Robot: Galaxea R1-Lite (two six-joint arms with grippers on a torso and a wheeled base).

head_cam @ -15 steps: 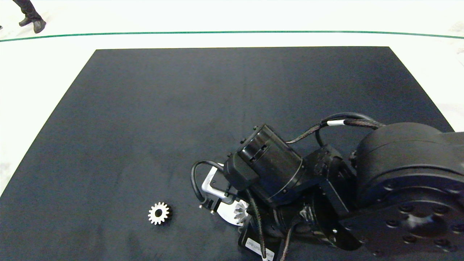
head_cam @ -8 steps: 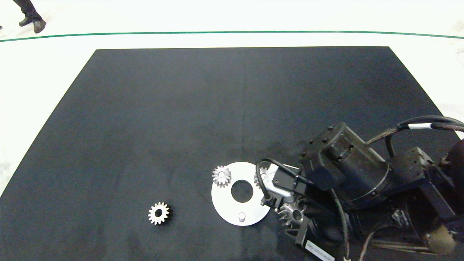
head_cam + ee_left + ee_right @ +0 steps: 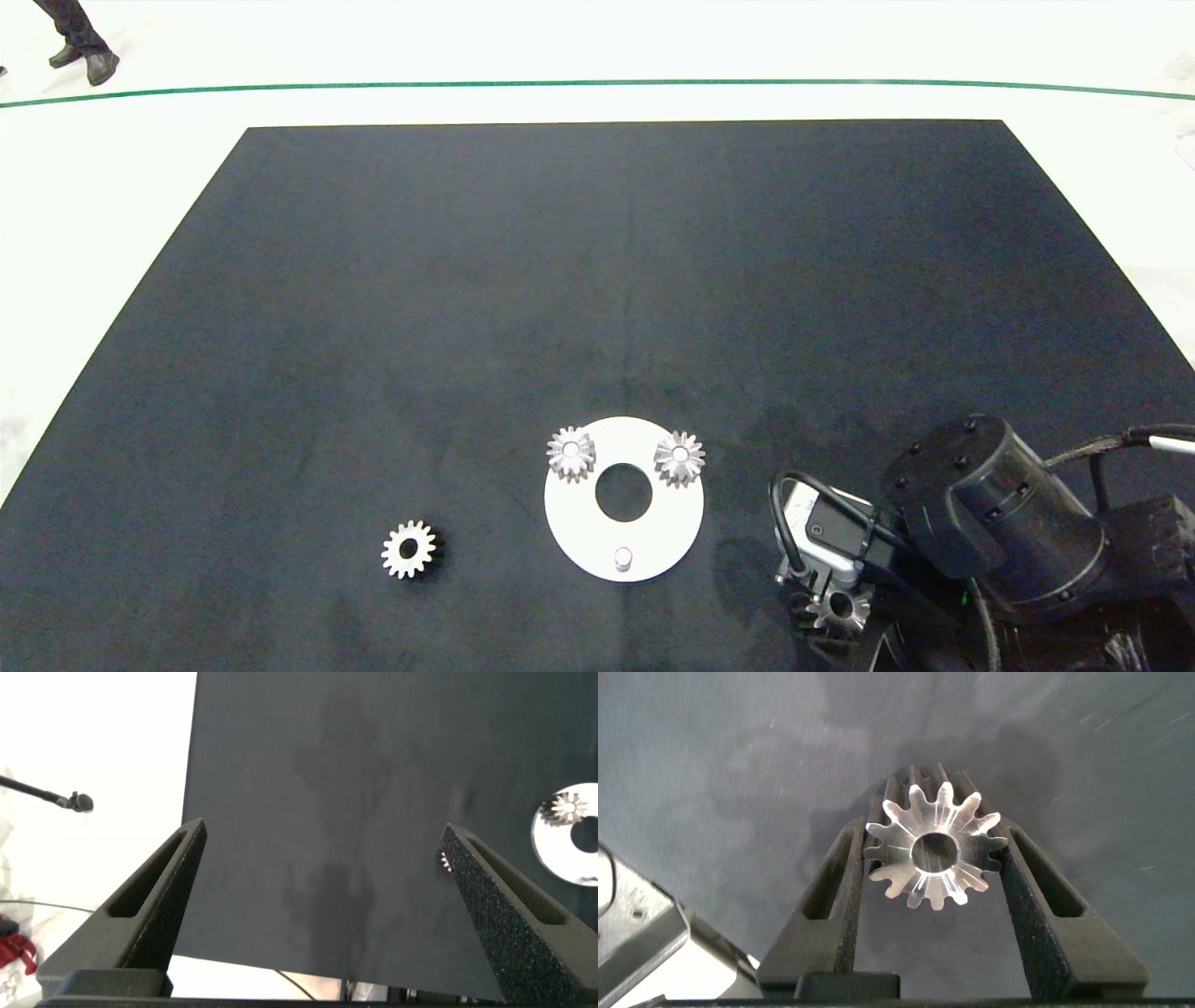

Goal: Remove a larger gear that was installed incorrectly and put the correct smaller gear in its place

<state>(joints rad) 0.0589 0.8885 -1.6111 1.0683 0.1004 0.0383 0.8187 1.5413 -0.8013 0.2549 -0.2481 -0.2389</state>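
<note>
Round plate [image 3: 575, 840] cut off by edge; smaller gear [image 3: 443, 861] mostly hidden behind right finger

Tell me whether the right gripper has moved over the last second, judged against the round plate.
Yes. The right gripper, shut on the larger gear, has pulled away from above the round plate toward the mat's near right corner.

You are looking at a robot test lab or workshop: a pale floor [image 3: 597, 47] with a green line [image 3: 597, 84] taped across it, a black mat [image 3: 523, 308] laid as the worktop, loose metal gears on a round plate [image 3: 583, 532], and a person's shoe [image 3: 98, 63] beyond.
</note>
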